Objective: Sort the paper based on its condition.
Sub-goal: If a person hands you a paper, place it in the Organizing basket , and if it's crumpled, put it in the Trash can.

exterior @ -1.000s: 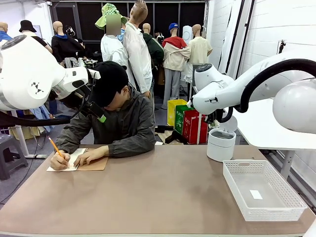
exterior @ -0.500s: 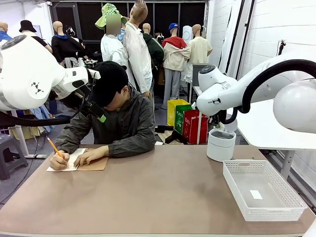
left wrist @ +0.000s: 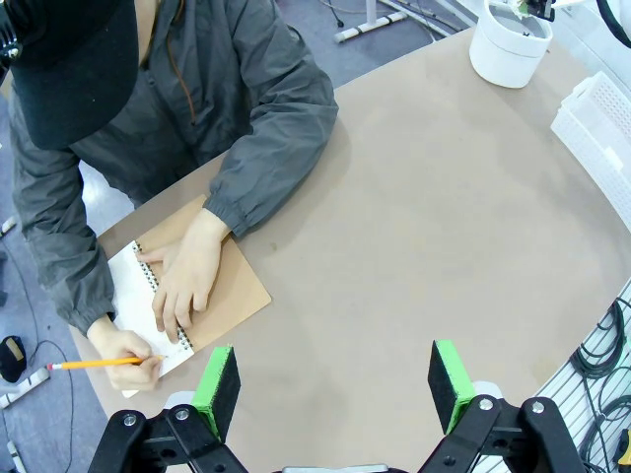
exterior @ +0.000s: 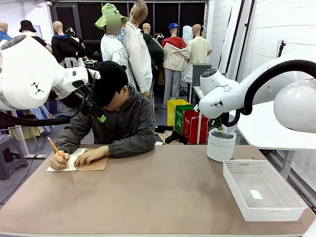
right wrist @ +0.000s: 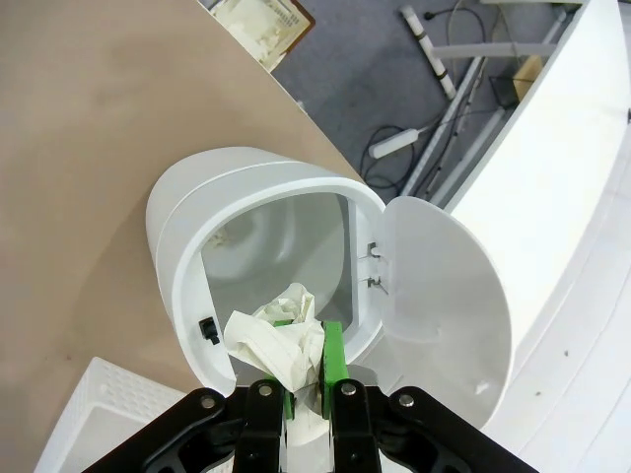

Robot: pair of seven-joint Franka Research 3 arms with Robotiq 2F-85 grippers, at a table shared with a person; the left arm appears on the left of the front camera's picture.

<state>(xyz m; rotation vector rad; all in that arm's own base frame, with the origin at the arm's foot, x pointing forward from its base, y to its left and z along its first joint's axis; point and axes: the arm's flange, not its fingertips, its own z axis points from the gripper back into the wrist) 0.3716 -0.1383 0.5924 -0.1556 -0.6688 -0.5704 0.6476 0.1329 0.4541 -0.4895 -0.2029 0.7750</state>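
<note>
Our right gripper point(right wrist: 308, 347) is clamped on the paper point(right wrist: 274, 340), its green pads pinching a crushed wad of it. We hold it directly over the open mouth of the bin point(right wrist: 187, 232). We judge this sheet counts as spoiled, so it belongs among the waste rather than with the flat sheets. The grip is tight because a crumpled ball is springy and gives the pads little flat surface to bite. The wad hangs just above the rim, not yet released.

Our left gripper point(left wrist: 333, 382) hangs with its jaws wide apart and nothing between them. It is high over the table point(left wrist: 414, 227) near the person, probably placed to take the next sheet once it is offered.

The paper is thin, matte and white, folded into irregular ridges and soft pockets. The bin is a smooth, glossy white plastic cylinder, and its round lid point(right wrist: 439, 296) is swung aside on a hinge. The basket point(exterior: 261, 195) beside it is a shallow rectangle of white plastic lattice, likely meant for sheets in good condition. The tabletop is a dull, even brown.

At the far side the person's hand point(left wrist: 187, 281) presses flat on a spiral-bound notebook point(left wrist: 237, 291) with a brown kraft cover. Their other hand works a yellow pencil point(left wrist: 99, 363) on the white page.
</note>
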